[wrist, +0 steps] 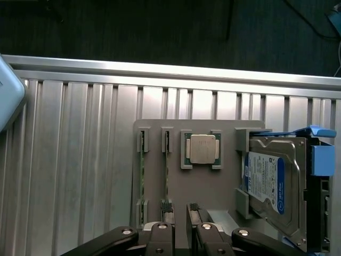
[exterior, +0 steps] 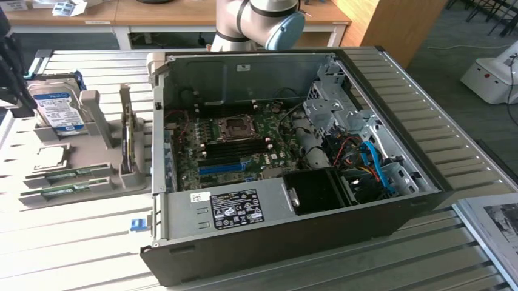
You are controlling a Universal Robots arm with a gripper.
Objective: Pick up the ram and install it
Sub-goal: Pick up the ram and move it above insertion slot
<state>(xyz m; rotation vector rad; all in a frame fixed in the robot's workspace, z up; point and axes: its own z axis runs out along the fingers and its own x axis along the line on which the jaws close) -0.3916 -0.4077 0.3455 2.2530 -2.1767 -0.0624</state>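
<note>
While the gripper [wrist: 180, 213] is poised over the grey holder [wrist: 213, 186], its jaws are seen parted, with nothing between them. The ram [wrist: 166, 176], thin and green, is stood on edge in a slot of that holder, apparently just beneath one fingertip [wrist: 167, 206]. A second stick [wrist: 141, 176] is slotted beside it.

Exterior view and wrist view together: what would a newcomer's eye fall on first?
The open computer case on the slatted table, its motherboard exposed, dominates the exterior view. At that view's left stands a grey holder with a blue-labelled hard drive and two ram sticks. In the wrist view the open tool hangs above this holder, empty.
</note>
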